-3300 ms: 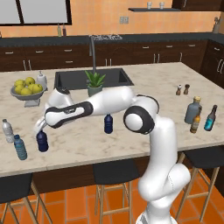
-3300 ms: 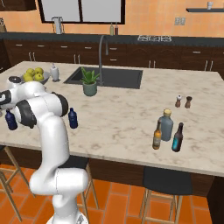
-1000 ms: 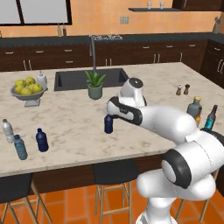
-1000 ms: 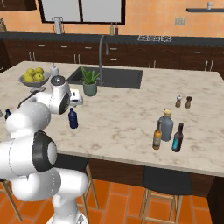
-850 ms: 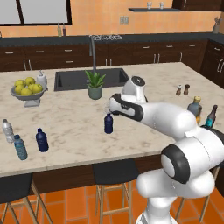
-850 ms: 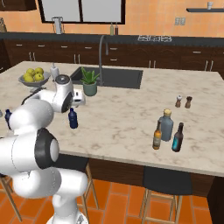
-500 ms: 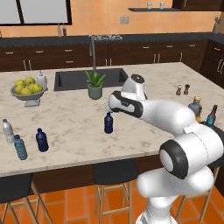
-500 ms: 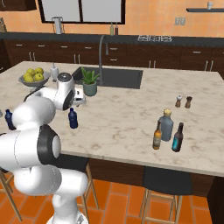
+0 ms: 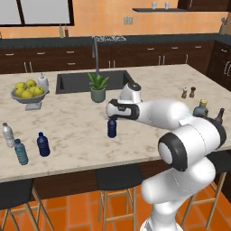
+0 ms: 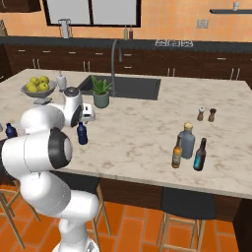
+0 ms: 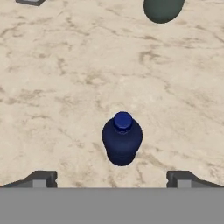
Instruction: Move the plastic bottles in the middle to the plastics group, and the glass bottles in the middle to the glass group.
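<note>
One navy plastic bottle (image 9: 112, 128) with a blue cap stands upright mid-counter. My gripper (image 9: 113, 117) hangs just above its cap, open, with nothing between the fingers. In the hand view that bottle (image 11: 122, 139) sits centred between the two fingertips (image 11: 42, 178), seen from above. A second navy bottle (image 9: 43, 144) stands at the left beside the clear bottle (image 9: 7, 135) and the teal ribbed bottle (image 9: 20, 152). At the right, the amber bottle (image 10: 177, 152) stands next to the blue-grey flask (image 10: 186, 141) and the dark teal bottle (image 10: 199, 154).
A potted plant (image 9: 98, 88) stands just behind the gripper, in front of the sink (image 9: 74, 82). A bowl of lemons (image 9: 27, 92) and a white dispenser (image 9: 43, 81) are at the back left. Salt and pepper shakers (image 9: 188, 92) stand at the back right.
The arm has swung from the far left, where the second navy bottle stands, back to the middle. Over the last second the open gripper settled a little closer over the middle navy bottle.
</note>
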